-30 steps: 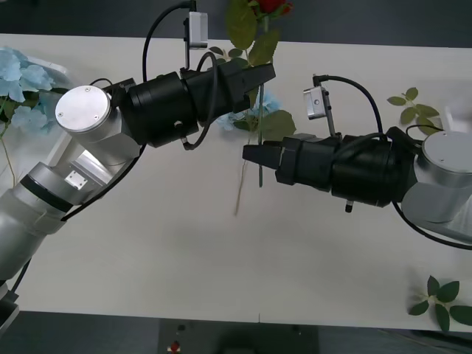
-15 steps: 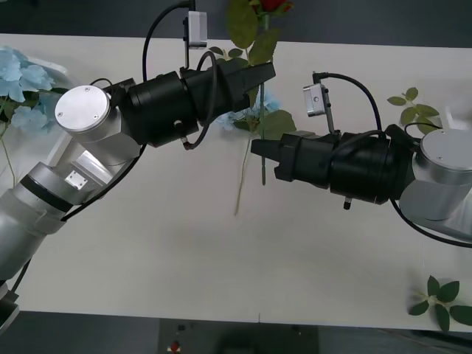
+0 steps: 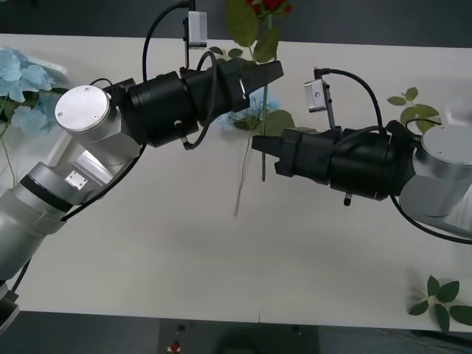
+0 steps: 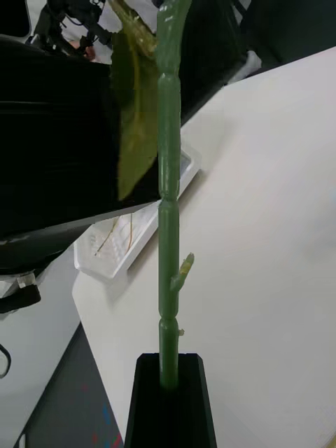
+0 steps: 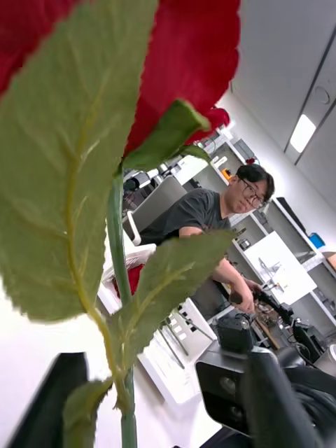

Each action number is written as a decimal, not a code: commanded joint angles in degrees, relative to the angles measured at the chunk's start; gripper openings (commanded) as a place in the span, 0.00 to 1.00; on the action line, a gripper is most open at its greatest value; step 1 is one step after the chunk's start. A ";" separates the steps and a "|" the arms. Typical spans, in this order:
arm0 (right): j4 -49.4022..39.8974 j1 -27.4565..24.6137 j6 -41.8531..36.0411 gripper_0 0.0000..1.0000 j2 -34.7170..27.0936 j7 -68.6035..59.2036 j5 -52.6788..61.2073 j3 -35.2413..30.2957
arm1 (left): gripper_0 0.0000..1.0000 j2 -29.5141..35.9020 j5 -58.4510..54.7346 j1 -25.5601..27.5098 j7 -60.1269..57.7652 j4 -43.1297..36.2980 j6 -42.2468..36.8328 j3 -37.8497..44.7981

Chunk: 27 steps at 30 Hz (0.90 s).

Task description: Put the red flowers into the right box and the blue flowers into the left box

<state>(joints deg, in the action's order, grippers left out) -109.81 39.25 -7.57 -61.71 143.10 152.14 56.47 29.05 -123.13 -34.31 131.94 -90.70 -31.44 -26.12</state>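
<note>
As the black right gripper [image 3: 258, 144] drifts up and toward its own side in the front view, the deep-red artificial rose on its long green stem [image 3: 265, 44] goes with it, upright above the white table [image 3: 147, 243], and the black left gripper [image 3: 274, 72] stays put near the leaves. From the right wrist, the fingers are pressed together on the lower stem. From the left wrist, the fingers stand spread with the stem loose between them. It looks like a handover: the rose is now the right arm's to carry to the right box.
</note>
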 commanded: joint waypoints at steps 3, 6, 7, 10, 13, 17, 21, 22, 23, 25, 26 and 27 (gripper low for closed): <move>-1.98 2.32 -1.05 0.00 -5.79 -2.03 2.46 -2.68 | 1.00 -0.04 -0.80 -1.81 2.62 -1.94 0.41 0.28; -2.60 2.32 -4.12 0.00 -9.39 -2.82 2.46 -4.35 | 1.00 0.04 -0.80 -1.72 2.71 -1.94 0.41 0.28; -2.60 2.32 -5.88 0.00 -11.06 -3.52 2.46 -5.05 | 1.00 0.04 -0.89 -1.72 2.62 -1.94 0.41 0.28; -2.60 2.32 -10.19 0.00 -15.98 -6.43 2.46 -6.55 | 1.00 0.04 -0.89 -1.81 2.62 -1.94 0.41 0.28; -1.46 2.32 -15.81 0.00 -21.34 -9.33 2.46 -8.66 | 1.00 0.04 -0.89 -1.81 2.62 -1.94 0.41 0.28; 2.94 2.24 -24.95 0.00 -27.93 -13.10 2.46 -11.64 | 1.00 0.39 -0.97 -1.81 2.62 -1.94 0.33 0.28; 11.99 2.24 -33.74 0.00 -30.83 -14.16 2.29 -13.49 | 1.00 2.50 -1.06 -1.81 2.53 -1.94 0.06 0.90; 15.16 2.24 -36.47 0.00 -31.01 -14.07 2.11 -14.02 | 1.00 3.21 -1.24 -1.81 2.53 -2.02 -0.03 1.07; 18.41 2.24 -39.10 0.00 -31.10 -14.07 1.59 -14.55 | 1.00 3.91 -1.50 -1.81 2.44 -2.29 -0.03 1.25; 27.02 2.32 -45.96 0.00 -30.83 -14.25 -0.52 -16.22 | 1.00 5.84 -2.82 -1.81 2.53 -2.73 -0.03 1.69; 31.85 2.41 -49.39 0.00 -30.57 -14.16 -1.93 -17.01 | 1.00 6.90 -3.61 -1.81 2.53 -2.99 -0.03 1.95; 35.55 2.50 -51.67 0.00 -30.22 -14.07 -3.07 -17.53 | 1.00 7.87 -4.31 -1.81 2.44 -3.25 -0.03 2.04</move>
<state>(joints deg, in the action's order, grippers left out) -81.58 40.51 -56.15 -91.81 130.06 151.15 41.03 33.51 -125.99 -34.32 131.94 -91.14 -31.45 -26.06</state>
